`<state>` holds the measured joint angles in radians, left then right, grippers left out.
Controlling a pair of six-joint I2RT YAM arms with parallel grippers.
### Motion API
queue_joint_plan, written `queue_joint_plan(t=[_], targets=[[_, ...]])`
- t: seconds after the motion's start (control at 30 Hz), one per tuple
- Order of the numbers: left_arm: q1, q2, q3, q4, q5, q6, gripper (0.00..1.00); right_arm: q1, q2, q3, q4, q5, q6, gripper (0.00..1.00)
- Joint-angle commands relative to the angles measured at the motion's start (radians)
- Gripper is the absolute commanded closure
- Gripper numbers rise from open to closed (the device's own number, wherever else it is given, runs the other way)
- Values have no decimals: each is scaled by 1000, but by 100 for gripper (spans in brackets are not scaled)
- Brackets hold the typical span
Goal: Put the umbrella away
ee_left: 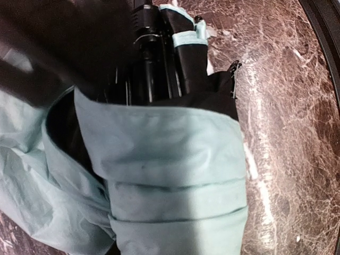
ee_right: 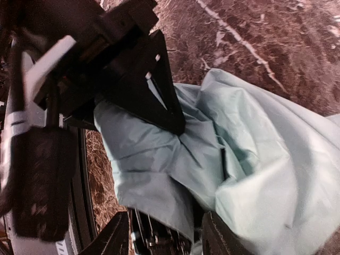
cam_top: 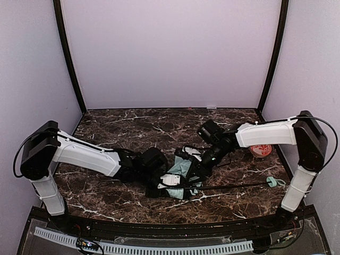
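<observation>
Top external: I see the umbrella (cam_top: 180,169) bunched mid-tabletop (cam_top: 133,127), its shaft (cam_top: 234,185) running toward 3 o'clock. The left arm (cam_top: 90,154) reaches it from 9 o'clock, the right arm (cam_top: 265,134) from 1 o'clock. Left wrist: mint fabric (ee_left: 170,175) fills my view, and I cannot tell how the left jaws stand. Right wrist: right jaws spread, ribs (ee_right: 154,239) and fabric between the fingers (ee_right: 114,236).
</observation>
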<state>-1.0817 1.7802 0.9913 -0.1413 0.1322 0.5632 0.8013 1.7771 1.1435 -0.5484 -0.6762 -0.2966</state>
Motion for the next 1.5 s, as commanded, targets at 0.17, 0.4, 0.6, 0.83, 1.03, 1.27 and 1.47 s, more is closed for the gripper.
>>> queue_joint_plan(t=[0.17, 0.4, 0.6, 0.83, 1.03, 1.27, 1.47], targets=[[14, 94, 20, -325, 148, -54, 94, -19, -172, -149, 155, 76, 44, 48], [90, 190, 100, -426, 303, -96, 94, 49, -451, -389, 511, 313, 127, 50], [115, 245, 167, -510, 336, -122, 94, 240, -539, -565, 768, 554, 31, 49], [141, 262, 191, -538, 383, -109, 94, 406, -393, -521, 776, 752, -132, 44], [162, 284, 207, -570, 417, -105, 95, 453, -272, -449, 713, 865, -216, 39], [170, 292, 211, -583, 435, -100, 95, 448, -160, -421, 717, 946, -263, 33], [172, 297, 212, -591, 445, -95, 96, 445, -32, -360, 657, 991, -236, 38]])
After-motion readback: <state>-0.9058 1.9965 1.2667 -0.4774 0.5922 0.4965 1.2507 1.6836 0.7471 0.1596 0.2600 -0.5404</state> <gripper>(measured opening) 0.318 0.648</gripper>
